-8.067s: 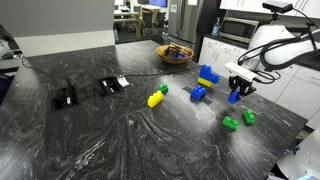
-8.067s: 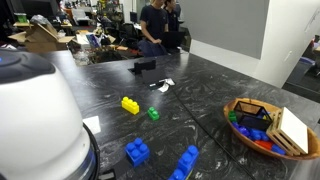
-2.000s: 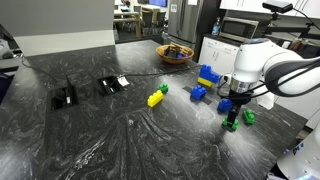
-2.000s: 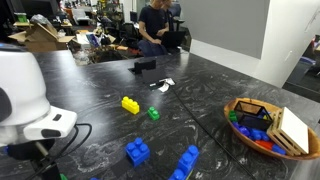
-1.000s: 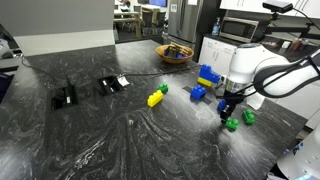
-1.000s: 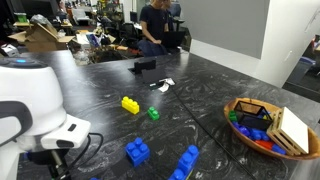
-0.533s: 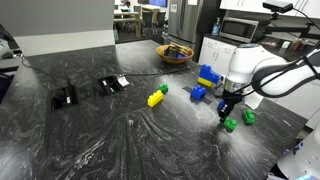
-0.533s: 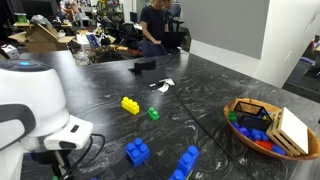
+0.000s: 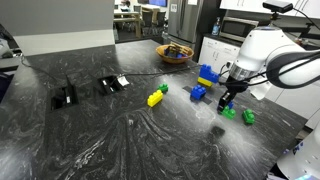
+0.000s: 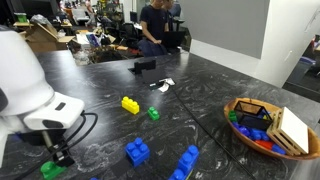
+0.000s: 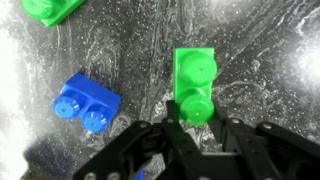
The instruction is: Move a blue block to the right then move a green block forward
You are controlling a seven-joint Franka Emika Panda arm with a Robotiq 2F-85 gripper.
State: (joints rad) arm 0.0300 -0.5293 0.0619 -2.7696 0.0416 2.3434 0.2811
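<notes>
My gripper [image 9: 229,104] is shut on the green block [image 9: 229,112] and holds it just above the dark marble table. In the wrist view the green block [image 11: 193,83] sticks out from between the fingers of the gripper [image 11: 196,122]. The slim blue block [image 11: 86,102] lies on the table to its left. A second, more compact green block [image 9: 248,117] lies just beside the gripper and shows in the wrist view [image 11: 50,9] at the top left. In an exterior view the held green block [image 10: 52,168] hangs under the gripper [image 10: 61,156].
A chunky blue block [image 9: 198,94], a large blue block with a yellow part [image 9: 208,75] and a yellow block with a small green one [image 9: 157,96] lie on the table [image 9: 110,140]. A basket of blocks [image 9: 175,53] stands at the back. Two black objects [image 9: 64,98] lie far off.
My gripper has closed on the green block and lifted it off the table, carrying it a short way up the exterior view. The arm has risen.
</notes>
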